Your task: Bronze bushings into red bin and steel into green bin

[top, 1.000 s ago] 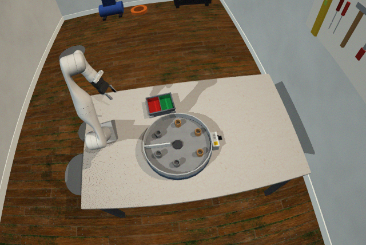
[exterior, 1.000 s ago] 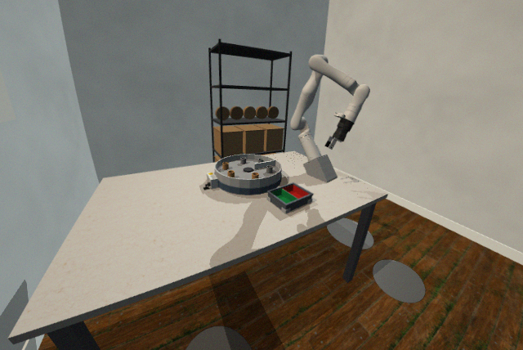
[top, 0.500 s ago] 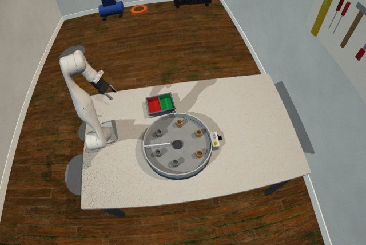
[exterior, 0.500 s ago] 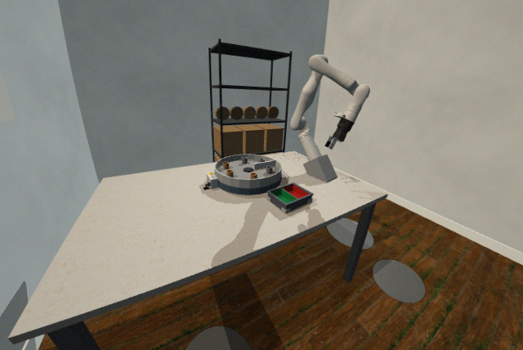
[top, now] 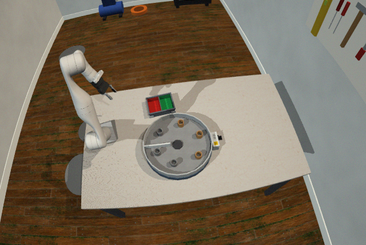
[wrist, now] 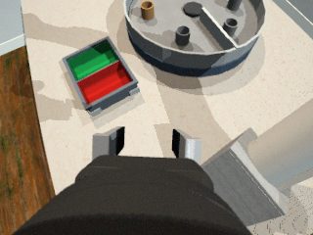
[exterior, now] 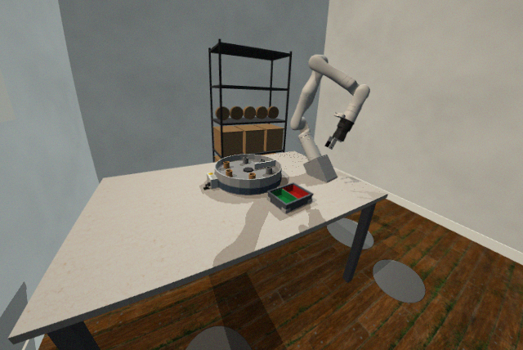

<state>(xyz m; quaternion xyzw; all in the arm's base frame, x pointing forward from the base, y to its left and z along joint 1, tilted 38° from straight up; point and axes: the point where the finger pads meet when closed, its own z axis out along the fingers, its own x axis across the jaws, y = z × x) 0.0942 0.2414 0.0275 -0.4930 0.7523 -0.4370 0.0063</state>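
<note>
My gripper (top: pixel 111 92) (exterior: pixel 330 143) (wrist: pixel 148 138) is open and empty, high above the table's edge near the arm's base, left of the bins in the top view. Three bronze bushings stand on the turntable (top: pixel 186 138): one near the bins (top: pixel 180 123) (wrist: pixel 147 10), one at the right (top: pixel 199 134), one at the lower right (top: pixel 198 154). Several steel bushings stand on its left and lower side, among them one at upper left (top: pixel 159 131) (wrist: pixel 182 35). The red bin (top: pixel 153 105) (exterior: pixel 298 190) (wrist: pixel 105 84) and green bin (top: pixel 167 102) (exterior: pixel 283 195) (wrist: pixel 91 61) look empty.
A raised wall rings the turntable. A white bar (top: pixel 157 145) (wrist: pixel 219 27) reaches from the wall to the dark hub (top: pixel 177 144). A small white box (top: pixel 215 141) sits against the turntable's right side. The arm's grey base block (top: pixel 111 131) (wrist: pixel 245 183) stands left of the turntable.
</note>
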